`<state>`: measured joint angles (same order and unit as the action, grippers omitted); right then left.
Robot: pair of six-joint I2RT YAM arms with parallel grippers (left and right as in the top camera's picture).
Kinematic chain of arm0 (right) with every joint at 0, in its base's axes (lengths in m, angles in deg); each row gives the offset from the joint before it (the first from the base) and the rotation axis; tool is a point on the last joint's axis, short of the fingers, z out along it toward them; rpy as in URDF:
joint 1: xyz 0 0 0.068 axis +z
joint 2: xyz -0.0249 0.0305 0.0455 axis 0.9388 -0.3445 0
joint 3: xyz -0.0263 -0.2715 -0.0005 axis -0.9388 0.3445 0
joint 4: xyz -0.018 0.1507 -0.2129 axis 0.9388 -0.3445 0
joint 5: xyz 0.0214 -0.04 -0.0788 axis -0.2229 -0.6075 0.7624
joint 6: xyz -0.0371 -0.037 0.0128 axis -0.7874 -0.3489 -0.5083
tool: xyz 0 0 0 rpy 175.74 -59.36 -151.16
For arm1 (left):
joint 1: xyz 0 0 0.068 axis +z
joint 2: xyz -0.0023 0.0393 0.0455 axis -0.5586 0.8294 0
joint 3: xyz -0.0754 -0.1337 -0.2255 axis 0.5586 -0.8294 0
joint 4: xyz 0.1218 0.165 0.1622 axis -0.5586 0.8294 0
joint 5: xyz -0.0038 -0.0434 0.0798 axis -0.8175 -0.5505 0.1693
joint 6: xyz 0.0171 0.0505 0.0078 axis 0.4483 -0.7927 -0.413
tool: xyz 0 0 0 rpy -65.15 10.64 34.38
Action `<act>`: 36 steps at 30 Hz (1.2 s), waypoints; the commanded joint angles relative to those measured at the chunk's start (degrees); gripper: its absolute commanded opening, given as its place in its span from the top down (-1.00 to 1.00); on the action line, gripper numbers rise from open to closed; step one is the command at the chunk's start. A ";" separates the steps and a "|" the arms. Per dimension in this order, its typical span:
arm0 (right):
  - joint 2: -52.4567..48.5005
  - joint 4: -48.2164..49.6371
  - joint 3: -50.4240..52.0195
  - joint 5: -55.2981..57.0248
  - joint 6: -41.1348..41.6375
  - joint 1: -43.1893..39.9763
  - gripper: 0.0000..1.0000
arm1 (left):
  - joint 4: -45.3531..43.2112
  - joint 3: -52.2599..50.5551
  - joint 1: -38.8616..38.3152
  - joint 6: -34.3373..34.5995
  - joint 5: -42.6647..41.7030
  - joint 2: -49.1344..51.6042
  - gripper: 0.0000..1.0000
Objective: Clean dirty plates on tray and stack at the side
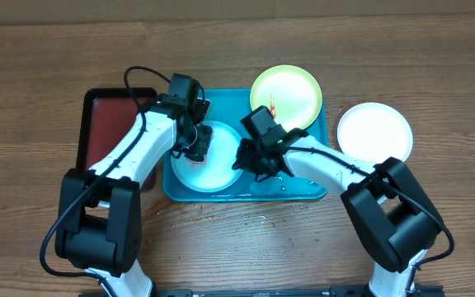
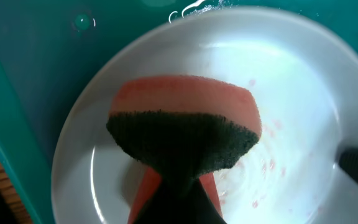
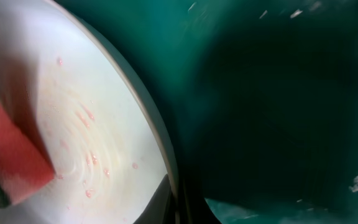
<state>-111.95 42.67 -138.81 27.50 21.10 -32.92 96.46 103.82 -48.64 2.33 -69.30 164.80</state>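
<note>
Overhead: left claw (image 1: 198, 149) clamps a sponge (image 2: 185, 102) on the pink-smeared pale plate (image 2: 291, 74); right claw (image 1: 246, 157) grip unclear; wooden table (image 1: 39, 66).

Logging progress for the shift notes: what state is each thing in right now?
Mint plate: in tray, wet, pink specks on it.
Yellow-green plate: red smear.
White plate: no smears visible.
Sponge: pressed on mint plate.
Left pincer: shut on sponge.
Right pincer: shut on mint plate's rim.

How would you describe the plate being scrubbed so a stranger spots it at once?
Find the turquoise rectangular plastic tray in the overhead view. In its left half lies a mint-aqua round plastic plate. Unlike the yellow-green plate and the white plate, it has a red-and-green sponge pressed on it by the left tool.
</note>
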 commanded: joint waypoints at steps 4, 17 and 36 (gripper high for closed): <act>-0.44 -0.20 -0.61 -0.22 0.13 0.61 0.93 | 0.31 -2.54 -0.76 5.22 8.70 -0.48 0.91; -0.44 -0.11 -0.61 0.57 0.15 0.61 0.92 | 5.35 -2.56 -0.76 -7.61 -14.97 -0.48 0.91; -0.44 -0.11 -0.61 0.57 0.13 0.61 0.93 | -0.66 -2.67 -1.60 11.52 10.88 -0.48 0.92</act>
<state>-111.95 42.69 -138.81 27.56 21.08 -32.31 93.93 101.40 -49.33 11.53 -60.38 164.80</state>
